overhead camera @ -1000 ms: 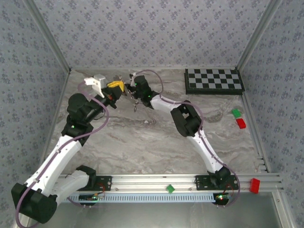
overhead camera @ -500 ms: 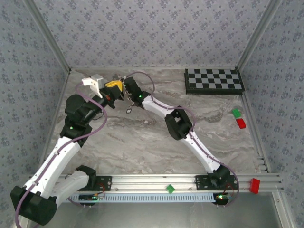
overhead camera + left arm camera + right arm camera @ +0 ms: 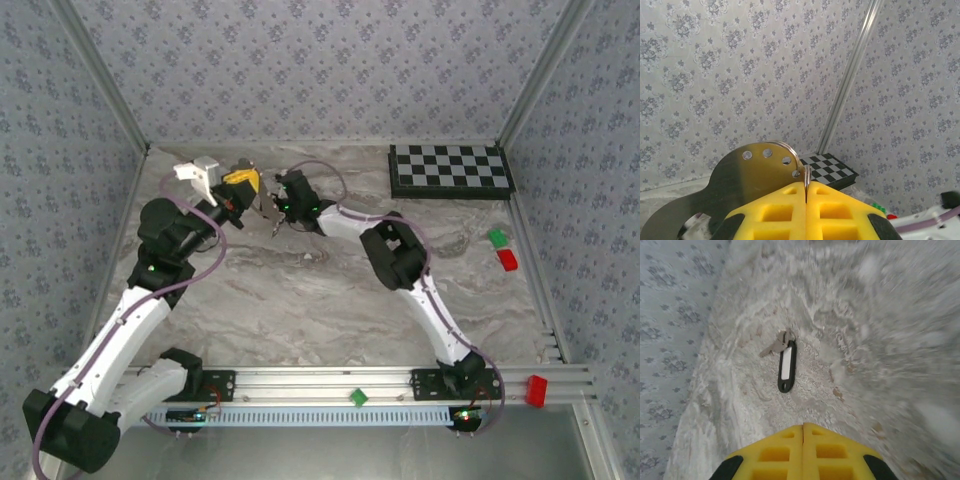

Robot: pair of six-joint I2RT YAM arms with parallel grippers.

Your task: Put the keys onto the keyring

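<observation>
Left hand [image 3: 805, 188]: fingers clamped on the keyring [image 3: 795, 153], raised off the tabletop.
Right hand [image 3: 803, 428]: fingers together, nothing seen between them.
Key [image 3: 784, 365]: 1, dark-tagged, flat on tabletop [image 3: 865, 340] below right hand.
Handling: probably light, stiff, slippery; pinch the tag's edges.

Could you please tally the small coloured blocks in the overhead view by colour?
Small red blocks: 2
Small green blocks: 2
Total: 4
</observation>
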